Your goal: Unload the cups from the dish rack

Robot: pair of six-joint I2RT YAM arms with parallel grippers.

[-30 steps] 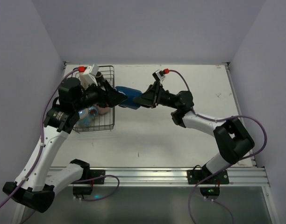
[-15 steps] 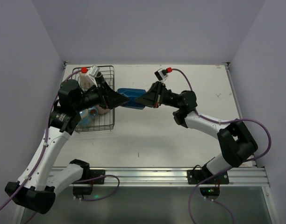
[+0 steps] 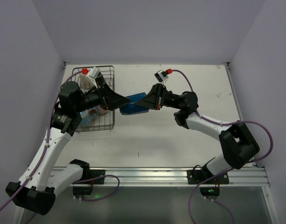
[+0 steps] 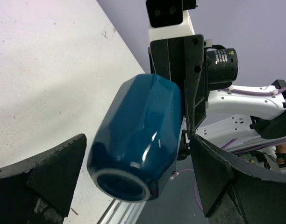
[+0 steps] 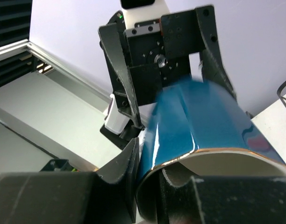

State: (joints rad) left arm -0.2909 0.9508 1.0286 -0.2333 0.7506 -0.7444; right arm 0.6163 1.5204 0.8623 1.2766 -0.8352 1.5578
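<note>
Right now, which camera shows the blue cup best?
Left wrist: the blue cup fills the middle, faceted side and base end plain. The right wrist shows the blue cup from its rim end, close and blurred. The top view shows the blue cup small and partly covered.

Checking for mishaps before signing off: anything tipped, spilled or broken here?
Nothing looks spilled or broken. One oddity: the blue cup hangs sideways in mid-air beside the dish rack, pinched at its rim by the right gripper, the left gripper open around its base.
</note>
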